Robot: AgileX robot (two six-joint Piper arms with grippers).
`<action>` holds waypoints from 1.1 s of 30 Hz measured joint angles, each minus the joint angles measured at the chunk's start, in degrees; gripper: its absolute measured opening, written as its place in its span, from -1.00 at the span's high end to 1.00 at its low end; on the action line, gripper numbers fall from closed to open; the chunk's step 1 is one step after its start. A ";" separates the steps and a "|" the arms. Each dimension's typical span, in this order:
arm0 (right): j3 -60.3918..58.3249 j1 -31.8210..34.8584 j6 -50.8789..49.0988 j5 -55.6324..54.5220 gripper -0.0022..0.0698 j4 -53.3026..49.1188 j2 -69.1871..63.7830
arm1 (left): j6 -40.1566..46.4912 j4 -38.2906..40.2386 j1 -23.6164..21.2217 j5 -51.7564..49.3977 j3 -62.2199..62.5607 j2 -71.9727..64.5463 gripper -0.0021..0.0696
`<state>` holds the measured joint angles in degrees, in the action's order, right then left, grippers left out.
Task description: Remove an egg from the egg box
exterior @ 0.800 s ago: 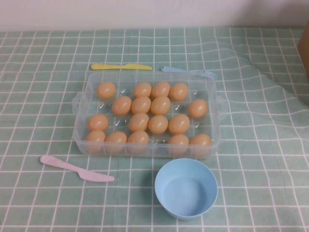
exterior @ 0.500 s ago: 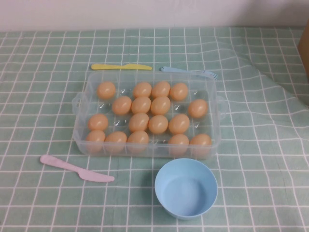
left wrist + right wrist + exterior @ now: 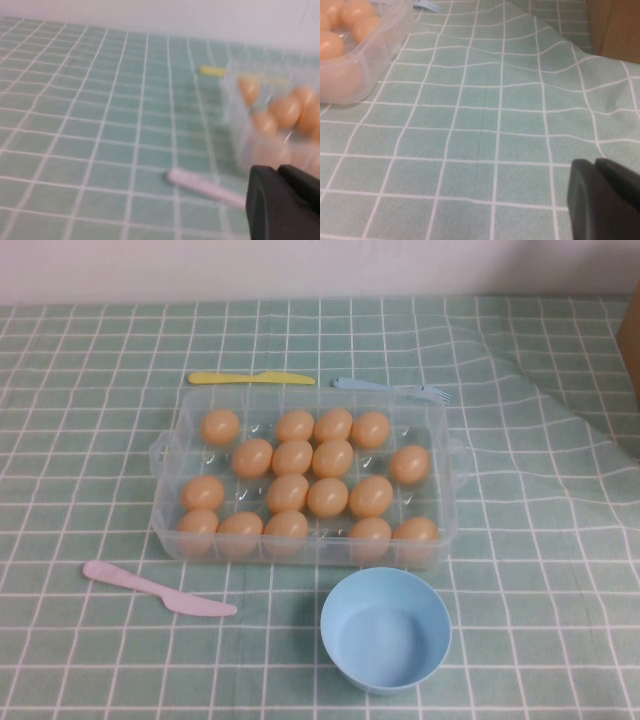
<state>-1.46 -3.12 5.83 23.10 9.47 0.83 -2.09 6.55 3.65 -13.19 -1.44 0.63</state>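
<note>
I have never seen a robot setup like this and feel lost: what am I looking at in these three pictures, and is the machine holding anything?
A two-armed table robot is meant to lift an egg out of a box. One picture looks down from a raised camera; the other two come from cameras on each wrist. The dark shape low in each wrist view is part of the left gripper or the right gripper, both off to the sides, holding nothing visible. On the green checked tablecloth sit a clear plastic egg box of light orange-brown eggs, a pale blue round bowl, a pink plastic knife, a yellow plastic knife and a blue plastic fork.
</note>
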 joint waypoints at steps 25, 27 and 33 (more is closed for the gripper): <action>0.00 0.00 0.00 0.00 0.99 0.00 0.00 | -7.31 12.46 0.00 -9.07 17.48 -10.28 0.95; 0.00 0.00 0.00 0.00 0.99 0.00 0.00 | -4.95 12.37 0.00 -13.47 21.57 -14.18 0.95; 0.00 0.00 0.00 0.00 0.99 0.00 0.00 | 5.80 12.24 0.00 -27.34 32.29 -27.89 0.95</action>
<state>-1.46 -3.12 5.83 23.10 9.47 0.83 3.71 18.79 3.65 -40.53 30.85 -27.27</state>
